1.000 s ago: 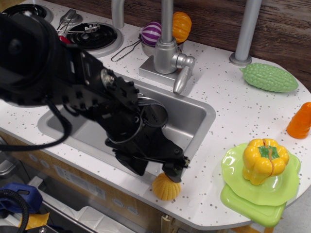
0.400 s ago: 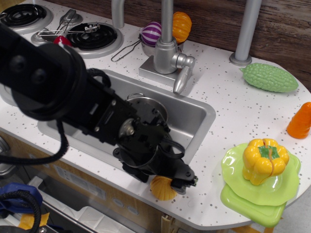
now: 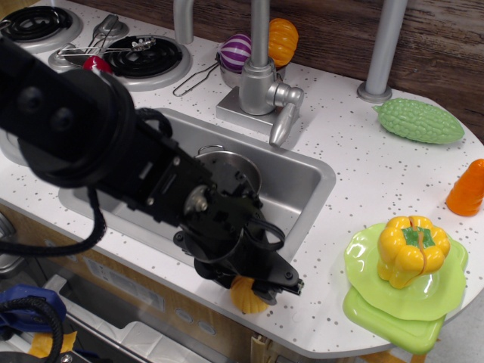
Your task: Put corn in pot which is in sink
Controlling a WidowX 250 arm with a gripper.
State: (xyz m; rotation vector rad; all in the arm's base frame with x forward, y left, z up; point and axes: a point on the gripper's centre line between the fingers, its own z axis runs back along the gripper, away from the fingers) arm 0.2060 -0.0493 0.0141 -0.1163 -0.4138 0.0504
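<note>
Gripper (image 3: 266,289) sits low over the counter's (image 3: 355,181) front edge, directly on top of the corn (image 3: 246,296). Its black body covers the corn's upper part; only the lower orange-yellow part shows. The fingers reach down around the corn, but whether they pinch it cannot be told from this view.

Corn position: on the speckled counter, just in front of the sink (image 3: 299,185), outside the basin.

Pot (image 3: 231,168) position: inside the sink, upright, partly hidden behind the arm (image 3: 113,151). Its rim and 1 side handle are visible.

Other items:
- Faucet (image 3: 265,83) stands behind the sink.
- Yellow pepper (image 3: 412,249) rests on a green plate (image 3: 378,291) at the right.
- Green gourd (image 3: 418,119) lies at the far right of the counter, well apart from the sink.
</note>
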